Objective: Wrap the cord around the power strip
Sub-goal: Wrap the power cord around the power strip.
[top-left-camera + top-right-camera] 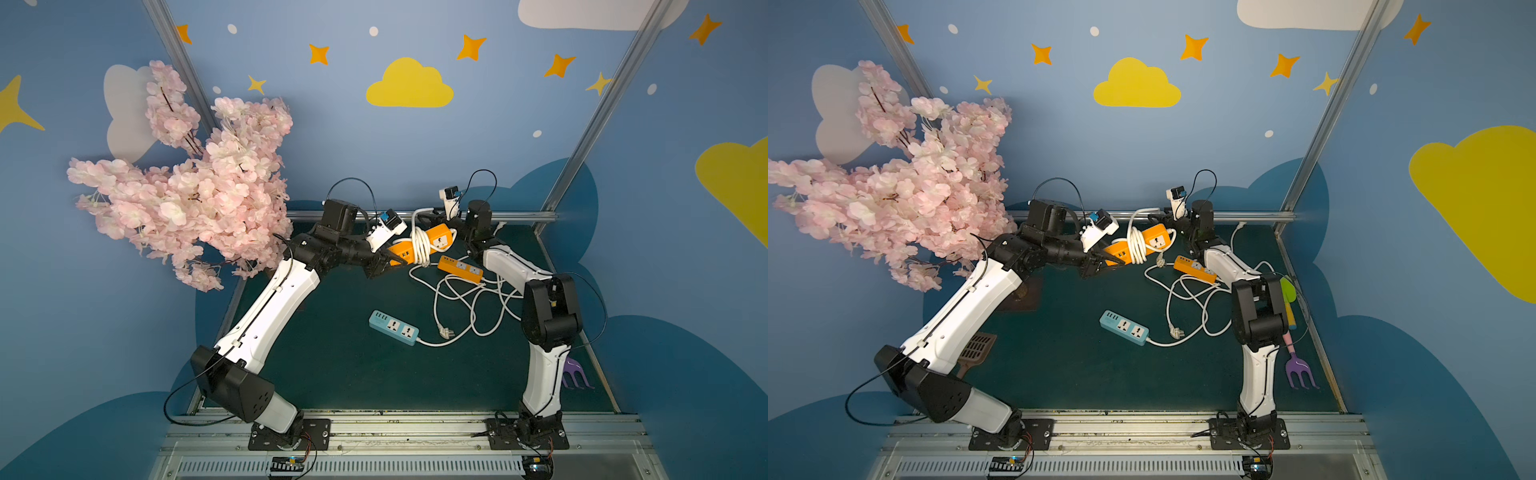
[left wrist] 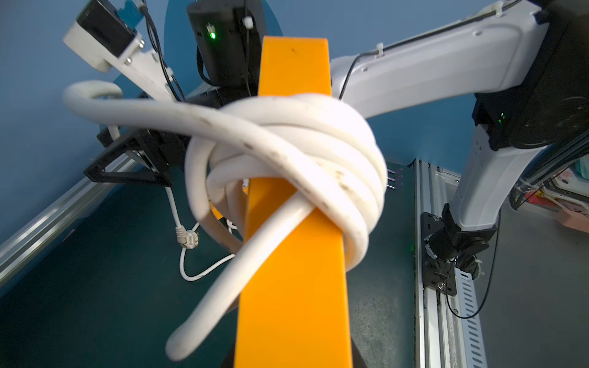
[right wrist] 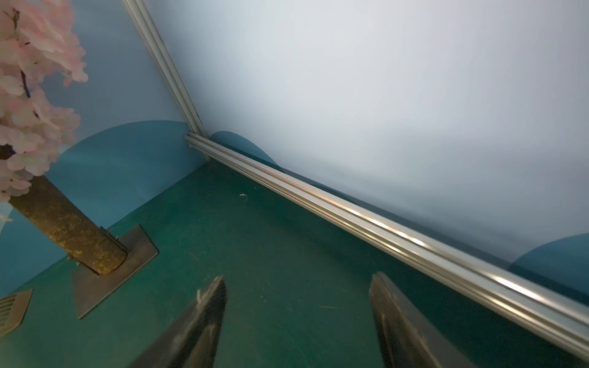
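1. Far left: pink blossom tree (image 1: 187, 187), its branches hanging over the left arm.
2. Left gripper (image 1: 395, 261): clamped tight on one end of the orange power strip (image 1: 439, 237). The strip is lifted clear of the green mat (image 1: 332, 365), tilted, at the far middle of the workspace. Its free end points at the right gripper.
3. Blue strip (image 1: 394, 327): flat on the mat nearer the camera, well apart from the held one. Its own white lead runs off to the right.
4. Cord (image 1: 421, 246): white, several turns round the middle of the power strip. In the left wrist view the turns cross over each other and sit loose. One loop sticks out toward the right gripper, and a tail drops to the mat.
5. Right gripper (image 3: 298, 278): jaws wide, nothing between them. It sits just past the strip's free end, near the back rail (image 1: 519, 216). Can't tell whether the loop touches it.
6. Second orange strip (image 1: 460, 269): flat on the mat, near the held one, with loose cords (image 1: 469, 303) tangled beside it.
7. Far right: purple rake (image 1: 1300, 370) at the mat's edge, beside the right arm.
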Controlling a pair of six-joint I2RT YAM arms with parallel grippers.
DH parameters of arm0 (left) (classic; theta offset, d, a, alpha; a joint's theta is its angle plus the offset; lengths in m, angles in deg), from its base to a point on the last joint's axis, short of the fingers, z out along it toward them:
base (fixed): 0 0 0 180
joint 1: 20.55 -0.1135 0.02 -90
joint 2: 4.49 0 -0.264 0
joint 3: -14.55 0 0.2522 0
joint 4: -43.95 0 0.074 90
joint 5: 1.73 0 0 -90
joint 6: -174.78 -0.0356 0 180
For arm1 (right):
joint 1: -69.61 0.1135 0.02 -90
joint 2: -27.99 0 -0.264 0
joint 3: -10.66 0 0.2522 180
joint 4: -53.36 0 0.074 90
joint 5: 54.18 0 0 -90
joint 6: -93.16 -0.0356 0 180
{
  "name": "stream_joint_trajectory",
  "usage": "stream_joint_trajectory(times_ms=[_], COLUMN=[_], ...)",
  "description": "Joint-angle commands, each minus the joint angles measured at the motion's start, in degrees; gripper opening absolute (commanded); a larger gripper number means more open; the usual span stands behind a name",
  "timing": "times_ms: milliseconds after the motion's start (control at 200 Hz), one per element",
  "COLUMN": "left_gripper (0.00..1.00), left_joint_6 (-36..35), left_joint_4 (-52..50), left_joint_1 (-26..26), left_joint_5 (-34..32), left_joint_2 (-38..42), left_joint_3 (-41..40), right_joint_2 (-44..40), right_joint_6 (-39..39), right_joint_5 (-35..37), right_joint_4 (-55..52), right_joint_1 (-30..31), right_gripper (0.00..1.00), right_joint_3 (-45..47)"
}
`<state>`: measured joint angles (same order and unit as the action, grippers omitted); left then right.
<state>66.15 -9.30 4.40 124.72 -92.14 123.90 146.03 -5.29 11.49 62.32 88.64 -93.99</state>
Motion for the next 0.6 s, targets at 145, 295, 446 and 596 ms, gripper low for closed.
stream_joint_trajectory(times_ms=[145,295,446,596], left_gripper=[0.02,0.02,0.02,0.03], left_joint_6=[6.3,6.9,9.5,12.9], left_joint_4=[13.3,15.1,18.7,21.7], left_joint_1=[-1.5,-2.1,-3.5,-6.2], left_joint_5=[-0.1,-2.3,-4.3,-9.6], left_joint_2=[2.6,2.4,2.9,2.3], left_joint_3=[0.9,-0.5,-2.0,-2.3], right_joint_2=[5.1,5.4,5.6,3.5], right_joint_6=[-7.9,-6.4,-6.5,-5.0], right_joint_5=[7.3,9.6,9.7,10.9], right_joint_4=[11.2,9.4,9.3,7.8], right_joint_1=[1.8,3.5,4.5,5.6], right_gripper=[0.69,0.63,0.38,0.13], right_joint_3=[3.8,5.0,7.2,9.6])
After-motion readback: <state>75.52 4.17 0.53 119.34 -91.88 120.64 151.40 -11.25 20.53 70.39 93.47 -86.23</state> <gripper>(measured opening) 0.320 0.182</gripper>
